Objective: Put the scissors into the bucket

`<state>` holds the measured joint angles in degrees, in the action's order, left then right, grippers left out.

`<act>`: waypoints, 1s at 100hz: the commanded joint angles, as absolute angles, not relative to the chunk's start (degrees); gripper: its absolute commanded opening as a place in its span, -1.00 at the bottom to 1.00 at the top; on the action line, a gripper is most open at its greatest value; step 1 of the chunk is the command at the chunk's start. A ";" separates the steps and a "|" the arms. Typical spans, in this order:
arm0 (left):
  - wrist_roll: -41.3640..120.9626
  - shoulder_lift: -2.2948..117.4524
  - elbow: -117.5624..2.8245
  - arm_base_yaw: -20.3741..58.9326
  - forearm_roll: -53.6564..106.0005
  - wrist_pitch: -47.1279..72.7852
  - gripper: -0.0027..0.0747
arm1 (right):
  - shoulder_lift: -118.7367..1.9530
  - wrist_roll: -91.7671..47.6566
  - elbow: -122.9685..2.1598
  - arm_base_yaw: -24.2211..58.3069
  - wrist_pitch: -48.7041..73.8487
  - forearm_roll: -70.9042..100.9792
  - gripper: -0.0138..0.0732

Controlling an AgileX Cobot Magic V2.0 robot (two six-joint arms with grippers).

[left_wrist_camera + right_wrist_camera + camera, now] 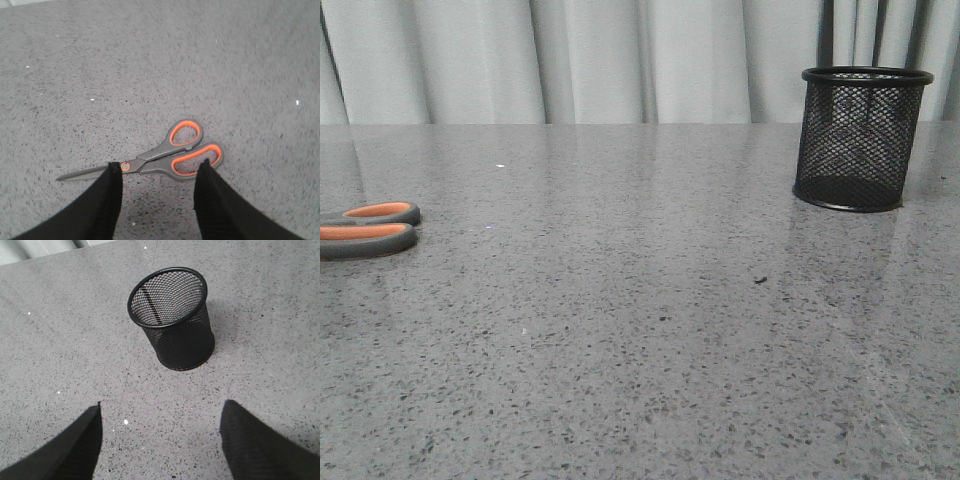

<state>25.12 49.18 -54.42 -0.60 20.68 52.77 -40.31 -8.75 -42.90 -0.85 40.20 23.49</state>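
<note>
The scissors (160, 157) lie flat and closed on the grey speckled table, their dark grey handle loops lined in orange; only the loops (368, 228) show at the far left edge of the front view. My left gripper (159, 167) hovers open over them, one finger at the pivot, the other at the larger loop, nothing held. The bucket (861, 138), a black wire-mesh cylinder, stands upright at the back right. My right gripper (160, 410) is open above bare table, short of the bucket (172, 317). Neither gripper shows in the front view.
Pale curtains (620, 60) hang behind the table's far edge. A few small specks dot the grey table (640, 330) between the scissors and the bucket.
</note>
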 commanded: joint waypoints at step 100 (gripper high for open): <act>81.67 88.35 -75.81 4.99 17.42 72.38 -0.11 | -42.35 -12.61 -44.92 0.90 36.70 23.93 0.36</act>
<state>81.25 89.18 -74.04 3.49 18.05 70.26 -41.81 -11.59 -42.90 0.73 40.20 23.49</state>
